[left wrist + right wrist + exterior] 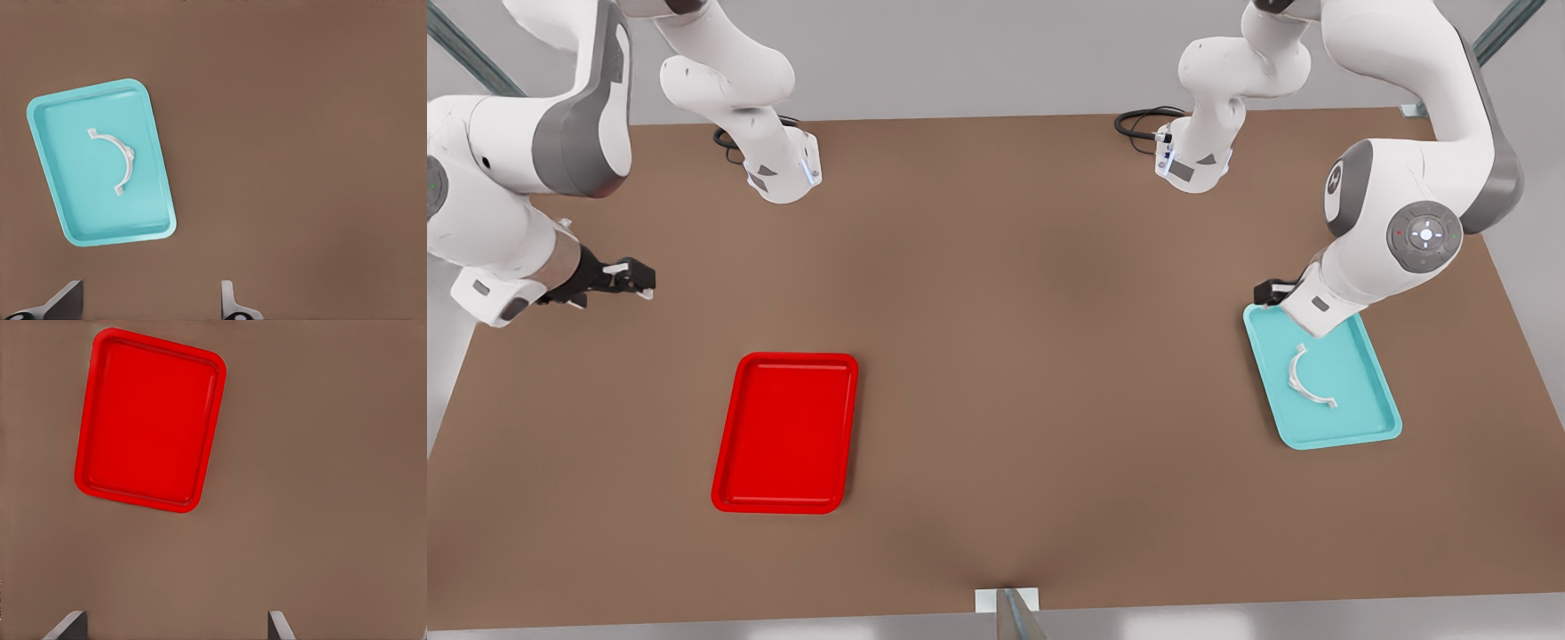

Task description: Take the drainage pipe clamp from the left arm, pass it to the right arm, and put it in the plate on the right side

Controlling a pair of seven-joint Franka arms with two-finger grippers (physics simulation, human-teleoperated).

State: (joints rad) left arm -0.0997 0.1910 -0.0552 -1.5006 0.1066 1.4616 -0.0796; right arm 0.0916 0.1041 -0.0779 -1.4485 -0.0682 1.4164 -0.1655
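Observation:
The white C-shaped drainage pipe clamp (1291, 380) (128, 157) lies loose inside a teal tray (1360, 391) (73, 180) on the front view's right. My left gripper (1267, 292) (148, 307) hovers above the table beside that tray's far corner, open and holding nothing, largely hidden behind its own arm in the front view. The red plate (787, 436) (150, 420) rests on the table at the front view's left, with nothing in it. My right gripper (636, 277) (175, 628) hangs open over the table, back and to the left of the red plate.
The brown table (1032, 356) carries both arm bases (783, 173) (1196, 164) at its back edge, each with a black cable (1138, 120). A metal post (1009, 613) stands at the middle of the front edge. Wide bare tabletop separates the two trays.

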